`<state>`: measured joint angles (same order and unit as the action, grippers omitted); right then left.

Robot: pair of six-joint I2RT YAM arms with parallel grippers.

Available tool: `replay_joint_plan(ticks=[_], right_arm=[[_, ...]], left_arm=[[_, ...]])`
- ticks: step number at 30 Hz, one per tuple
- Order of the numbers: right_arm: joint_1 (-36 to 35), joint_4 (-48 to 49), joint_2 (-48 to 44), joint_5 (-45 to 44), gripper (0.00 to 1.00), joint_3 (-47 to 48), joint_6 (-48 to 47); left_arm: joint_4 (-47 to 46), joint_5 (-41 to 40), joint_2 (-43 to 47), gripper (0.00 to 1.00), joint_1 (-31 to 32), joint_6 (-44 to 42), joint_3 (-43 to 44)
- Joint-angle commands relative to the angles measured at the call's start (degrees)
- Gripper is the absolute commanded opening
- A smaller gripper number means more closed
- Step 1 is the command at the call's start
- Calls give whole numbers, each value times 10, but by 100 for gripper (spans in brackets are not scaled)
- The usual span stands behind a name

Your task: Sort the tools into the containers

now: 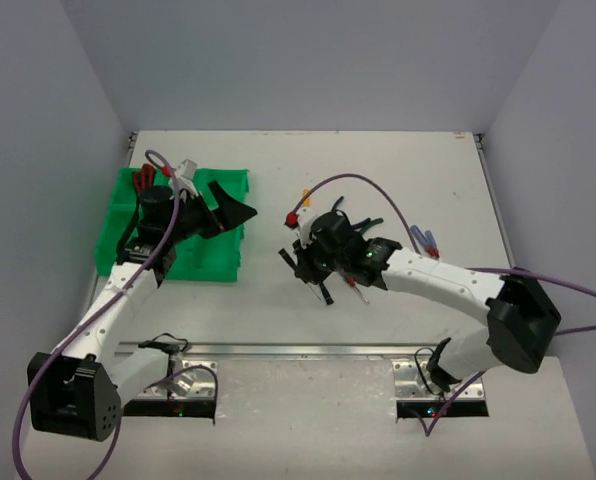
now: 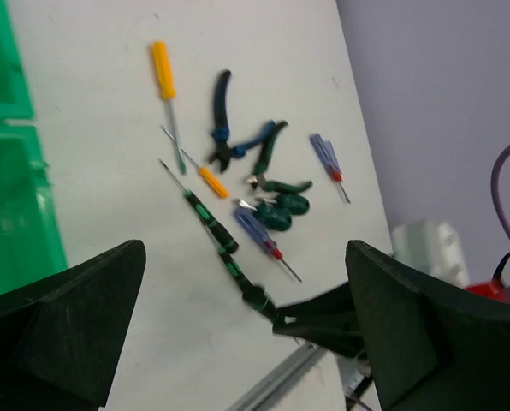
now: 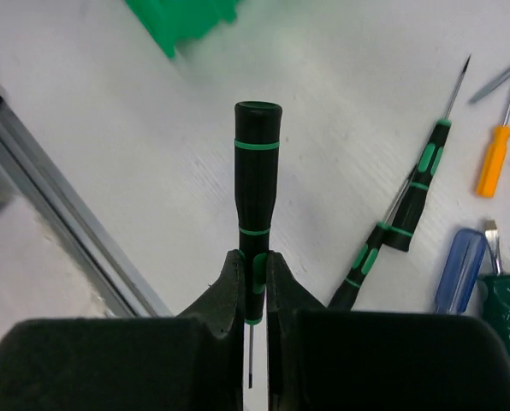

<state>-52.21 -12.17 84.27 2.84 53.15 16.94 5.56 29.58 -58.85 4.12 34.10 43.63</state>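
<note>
The right pincer (image 3: pixel 253 257) is clamped tight on a black screwdriver (image 3: pixel 257 171) with green bands. It grips low on the handle, just where the thin blade begins. The handle sticks out ahead of the fingers, roughly toward the bin (image 3: pixel 182 17). The tool is clear of the worktop (image 3: pixel 135 111).

Just to the right of it, two matching screwdrivers (image 3: pixel 418 184) lie on the worktop, overlapping at their ends. Past them lie an orange screwdriver (image 3: pixel 495 158), a blue screwdriver (image 3: pixel 459 270) and, beside that, a stubby green screwdriver (image 3: pixel 503 312).

The left pincer (image 2: pixel 245 257) hangs over the right part of the bin, its fingers (image 2: pixel 67 325) spread wide with nothing between them. Its camera looks across at the loose tools. A yellow screwdriver (image 2: pixel 161 73) lies farthest off, and blue cutters (image 2: pixel 225 120) cross a second pair of pliers in the middle of the heap. Small blue-handled drivers lie at the edges.

The bin sits at the left side of the worktop. The heap of tools lies around the middle and right, well apart from the bin, and the right pincer is at the edge of the heap nearest the bin.
</note>
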Motion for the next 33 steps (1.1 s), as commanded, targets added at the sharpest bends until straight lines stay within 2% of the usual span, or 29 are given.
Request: replay_joint_plan(ticks=[1, 6, 10, 11, 15, 17, 19, 20, 22, 23, 24, 25, 27, 28, 31, 33], right_arm=[[51, 63, -68, 100, 0, 2, 53], [77, 102, -80, 165, 0, 26, 74], [77, 117, -73, 203, 0, 43, 82], [77, 134, -70, 207, 0, 47, 84], [77, 151, -66, 208, 0, 52, 90], [78, 153, -65, 196, 0, 53, 90], [77, 153, -63, 179, 0, 58, 90], [78, 153, -60, 170, 0, 61, 92], [79, 152, -53, 148, 1, 67, 97], [79, 151, -52, 142, 6, 71, 97], [80, 149, -45, 136, 22, 78, 99], [80, 145, -43, 129, 39, 77, 99], [83, 135, -48, 104, 83, 71, 99], [85, 125, -53, 86, 97, 67, 98], [93, 58, -77, -3, 99, 63, 95], [95, 34, -98, -53, 99, 51, 95]], left_arm=[[-254, 87, 12, 100, 39, 120, -85], [-335, 70, 1, 100, 121, 130, -95], [-328, 47, -30, 100, 164, 112, -76], [-310, 28, -41, 96, 170, 107, -68], [-275, 3, -70, 47, 182, 90, -52], [-272, 8, -76, 34, 186, 90, -46], [-276, 13, -80, 10, 190, 94, -41], [-277, 17, -81, 3, 192, 95, -37], [-276, 20, -82, 0, 194, 95, -31], [-269, 18, -83, 0, 194, 91, -26], [-246, 5, -87, 0, 194, 79, -12], [-238, -10, -88, 0, 194, 76, 2], [-115, -88, -106, 0, 190, 27, 54], [-65, -135, -117, 0, 185, 8, 84], [80, -321, -167, 0, 143, -52, 191], [116, -445, -199, 0, 101, -74, 238]])
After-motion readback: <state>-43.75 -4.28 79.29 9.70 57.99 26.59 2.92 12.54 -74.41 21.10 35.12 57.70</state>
